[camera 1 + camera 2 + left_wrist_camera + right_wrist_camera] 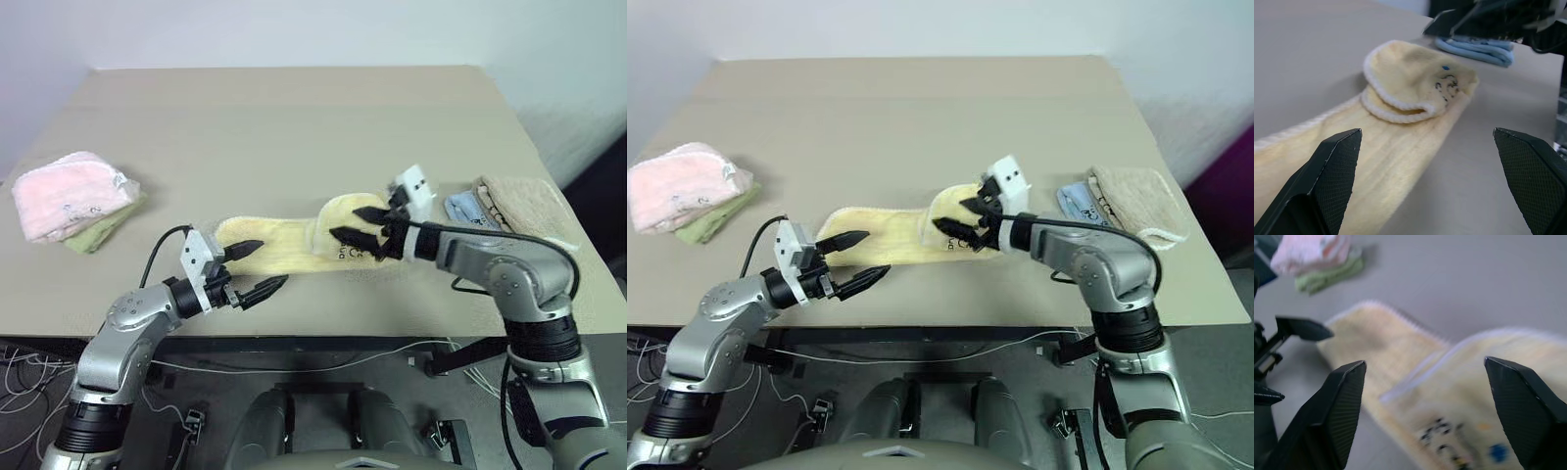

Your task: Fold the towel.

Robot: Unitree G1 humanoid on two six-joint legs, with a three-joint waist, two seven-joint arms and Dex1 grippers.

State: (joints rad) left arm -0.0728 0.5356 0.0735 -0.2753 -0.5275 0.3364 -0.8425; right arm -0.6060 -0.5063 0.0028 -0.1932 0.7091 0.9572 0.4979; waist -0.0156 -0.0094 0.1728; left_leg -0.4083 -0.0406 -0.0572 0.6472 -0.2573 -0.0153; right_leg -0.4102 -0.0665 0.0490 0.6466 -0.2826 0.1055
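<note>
Head views, towel: the pale yellow ribbed terry towel lies as a long strip near the front edge of the tan table, its right end folded over.
Head views, grippers: left gripper at the strip's 9 o'clock end, fingers spread, empty; right gripper above the fold, fingers apart, holding nothing.
Left wrist view: whitish stitched edge and dark print on the fold.
Right wrist view: towel below parted fingers.
Handling: likely soft, light, limp; take the left end's corners.
Surroundings: pink towel pile at 9 o'clock, beige towel at 3 o'clock; pale wall.

towel: right end partly hidden by right hand | cartoon print: too blurred to read
</note>
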